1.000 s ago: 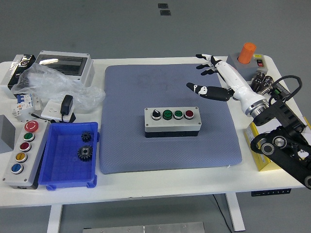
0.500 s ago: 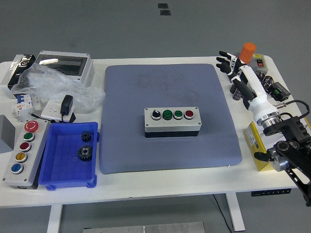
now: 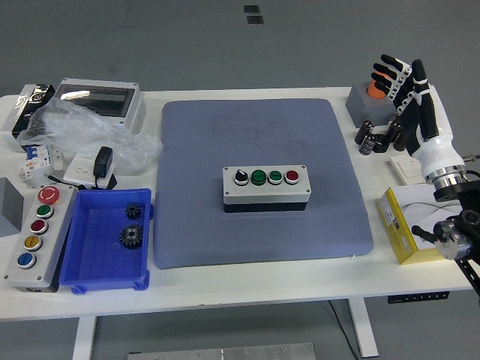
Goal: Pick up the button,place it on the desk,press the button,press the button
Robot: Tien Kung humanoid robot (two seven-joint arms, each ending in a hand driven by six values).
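The four-button control box (image 3: 266, 189) sits at the centre of the frame on the blue-grey mat (image 3: 262, 135), with its black selector, two green buttons and one red button facing up. The right hand (image 3: 411, 96) is raised at the upper right of the frame, fingers spread wide and holding nothing, above an orange-capped grey switch box (image 3: 370, 101). A yellow box (image 3: 401, 229) lies at the right edge.

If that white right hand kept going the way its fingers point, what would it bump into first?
Probably the orange knob: the right hand points up and away, fingertips already over it. Height is unclear, so it might pass above.
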